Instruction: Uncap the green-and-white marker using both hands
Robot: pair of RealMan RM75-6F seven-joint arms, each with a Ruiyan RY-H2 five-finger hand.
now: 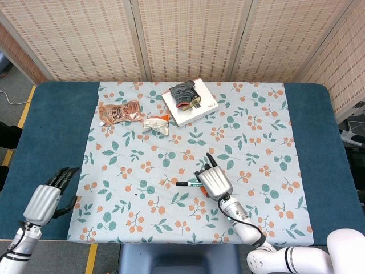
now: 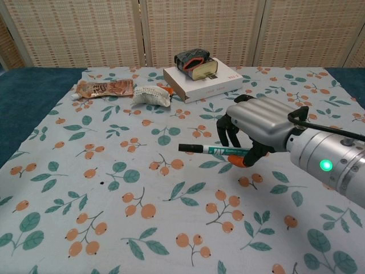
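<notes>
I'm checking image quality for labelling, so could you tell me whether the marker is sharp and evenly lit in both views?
Chest view: the green-and-white marker is crisp in the silver right hand, under soft, even light without glare. Head view: the marker is small, its print unreadable.

Both views are bright and evenly lit from above by soft, diffuse light, so shadows are faint and short, with no harsh glare on the floral tablecloth (image 1: 188, 137). The head view is sharp throughout. In the chest view the right hand (image 2: 259, 128) shows mild sheen on its silver casing.
</notes>
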